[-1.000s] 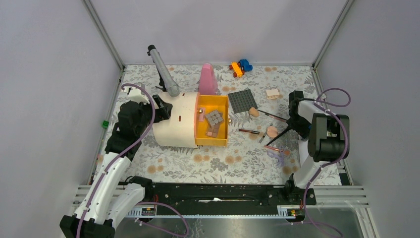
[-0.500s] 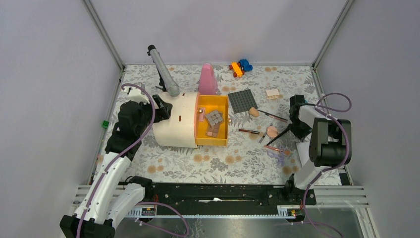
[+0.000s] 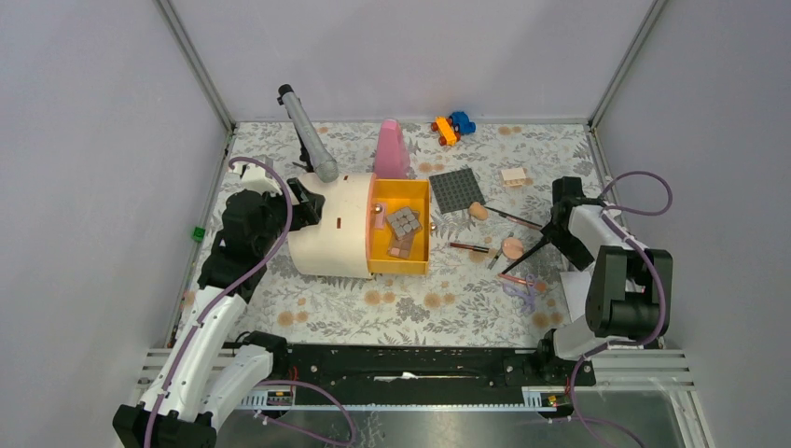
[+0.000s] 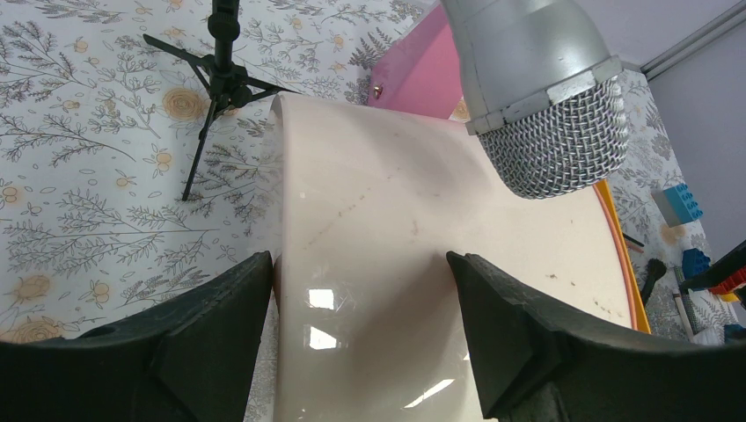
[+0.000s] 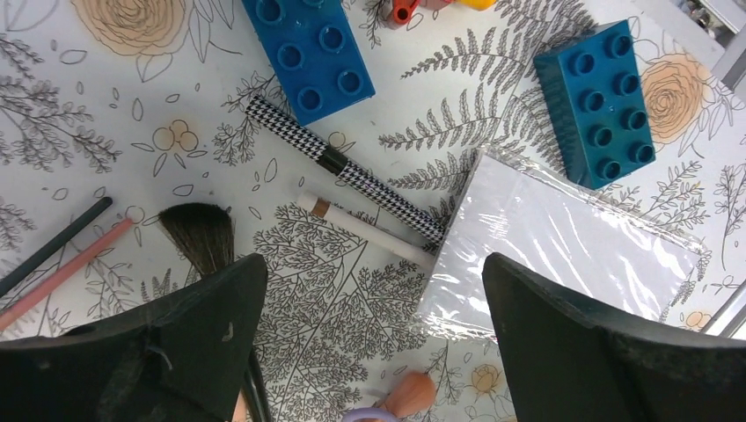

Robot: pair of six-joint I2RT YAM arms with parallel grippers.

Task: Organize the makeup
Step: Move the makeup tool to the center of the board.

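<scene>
The makeup lies loose on the right of the floral mat: a peach egg sponge [image 3: 478, 211], a round peach puff [image 3: 512, 247] and thin brushes [image 3: 471, 247]. A grey palette [image 3: 403, 222] lies in the open yellow drawer [image 3: 417, 264] of the cream organizer [image 3: 326, 233]. My right gripper [image 3: 548, 245] is open and empty, low over the mat. In its wrist view its jaws [image 5: 374, 343] stand wide between a dark-bristled brush [image 5: 198, 236] and a clear packet [image 5: 563, 255], with a houndstooth pencil [image 5: 352, 171] and a white pencil [image 5: 369, 230] ahead. My left gripper [image 3: 303, 201] is open over the organizer's top [image 4: 378, 229].
A microphone [image 3: 308, 135] on a small tripod stands behind the organizer. A tall pink cone bottle [image 3: 390, 149], a grey studded plate [image 3: 457, 191] and toy bricks [image 3: 452, 128] sit at the back. Two blue bricks [image 5: 308, 48] lie ahead of my right gripper. Walls close the sides.
My right arm's elbow has swung right and toward the near edge, and its wrist has shifted slightly right. The left arm and all objects have not moved.
</scene>
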